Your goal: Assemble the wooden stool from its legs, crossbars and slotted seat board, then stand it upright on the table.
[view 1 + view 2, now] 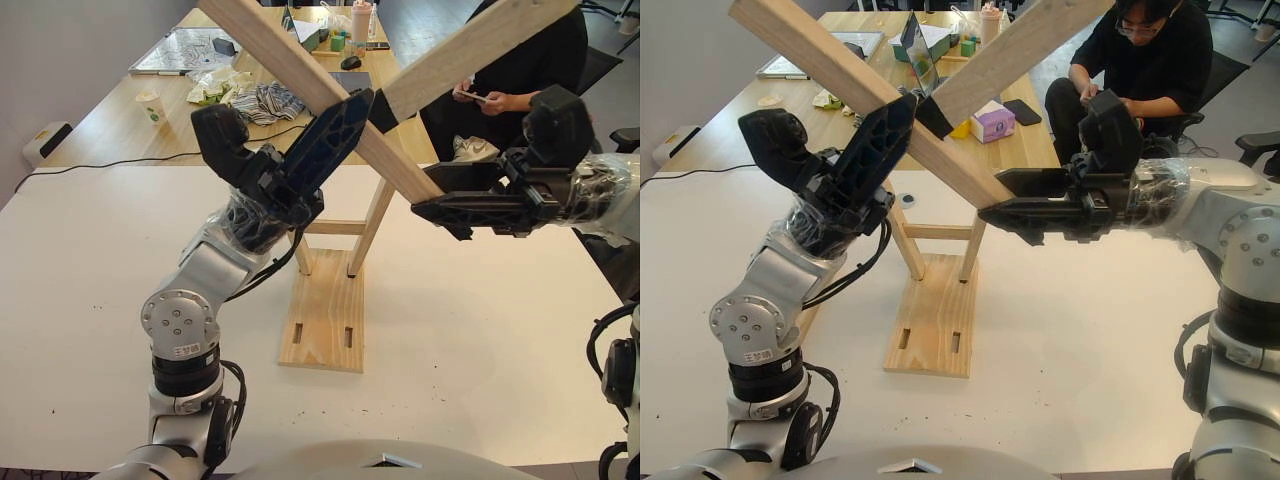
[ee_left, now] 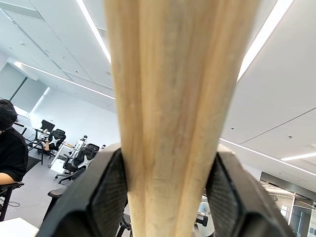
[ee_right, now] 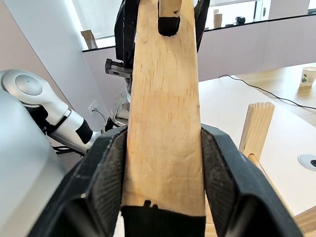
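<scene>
The white table (image 1: 480,330) carried the work. On it the seat board (image 1: 325,345) lay flat with its slotted face up, which I judge to be the right way to build the stool upside down.

Above it you held one loose leg in the air with both grippers, and another piece crossed near it. The long leg (image 1: 290,55) ran from high on your left down to your right gripper (image 1: 428,190), whose fingers were clamped on its lower end. The other piece (image 1: 480,45) rose to your upper right from near your left gripper (image 1: 358,105), whose fingers were likewise closed on the long leg, around its middle. The long leg ran across your left gripper's line, held at its middle and its lower end. Whether the two pieces touched at the crossing could not be told. Both hung well above the board.

On the far half of the board a standing pair (image 1: 372,230) of legs was already set, joined by a crossbar (image 1: 335,227). The two free slots (image 1: 348,336) at the near end lay below both grippers and nearer to you.
</scene>
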`<action>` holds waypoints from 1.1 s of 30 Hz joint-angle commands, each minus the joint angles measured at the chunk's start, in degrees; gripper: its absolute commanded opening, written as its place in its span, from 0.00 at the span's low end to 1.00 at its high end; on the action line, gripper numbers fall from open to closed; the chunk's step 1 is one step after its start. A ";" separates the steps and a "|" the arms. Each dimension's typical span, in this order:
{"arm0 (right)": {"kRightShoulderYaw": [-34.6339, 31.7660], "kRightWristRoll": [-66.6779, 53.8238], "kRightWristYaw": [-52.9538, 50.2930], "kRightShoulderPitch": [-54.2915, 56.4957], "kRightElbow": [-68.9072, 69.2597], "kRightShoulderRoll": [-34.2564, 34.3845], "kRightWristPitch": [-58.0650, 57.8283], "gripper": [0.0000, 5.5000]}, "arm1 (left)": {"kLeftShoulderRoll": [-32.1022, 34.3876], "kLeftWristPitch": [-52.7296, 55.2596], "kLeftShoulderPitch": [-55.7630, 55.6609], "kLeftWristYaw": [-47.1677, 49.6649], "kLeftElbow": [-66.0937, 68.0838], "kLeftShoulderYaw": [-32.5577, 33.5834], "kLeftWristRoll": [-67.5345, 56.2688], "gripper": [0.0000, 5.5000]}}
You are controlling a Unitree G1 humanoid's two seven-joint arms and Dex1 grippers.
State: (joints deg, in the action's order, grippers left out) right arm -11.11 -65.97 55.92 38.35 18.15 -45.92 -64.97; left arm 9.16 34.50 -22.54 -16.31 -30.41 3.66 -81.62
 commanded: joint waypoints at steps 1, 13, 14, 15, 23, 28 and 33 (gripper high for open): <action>-0.17 -0.72 -1.32 0.44 0.30 -0.94 -0.65 0.37 | 0.72 0.36 0.09 -1.12 -0.46 -0.91 0.45 0.39; 0.65 -1.58 -4.45 2.46 -1.80 -1.10 -3.22 0.70 | 0.48 -1.52 1.95 -4.62 0.07 -0.43 4.03 0.38; 0.58 -1.54 -4.32 2.63 -1.90 -1.19 -3.09 0.74 | 0.42 -1.68 1.91 -4.63 0.33 -0.28 4.21 0.38; 0.29 -1.66 -4.26 2.93 -2.12 -1.20 -2.93 0.76 | 0.29 -1.82 1.94 -4.72 0.65 -0.08 4.09 0.38; -2.44 -3.45 -5.06 8.00 -8.07 -0.77 -3.38 0.82 | -0.14 -1.74 2.36 -5.06 1.68 0.76 3.39 0.38; -4.38 -5.96 -7.74 11.28 -13.14 0.18 -5.10 0.79 | -0.41 -1.57 2.47 -5.21 1.88 0.83 3.30 0.38; -3.44 -2.77 -6.56 11.01 -14.75 -1.00 -3.40 0.64 | 0.15 -1.02 3.12 -5.59 1.78 0.88 3.36 0.38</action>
State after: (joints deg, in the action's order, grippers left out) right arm -15.24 -70.60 48.79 48.76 4.19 -45.80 -69.32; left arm 8.67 33.25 -20.14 -21.51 -28.66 4.43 -77.93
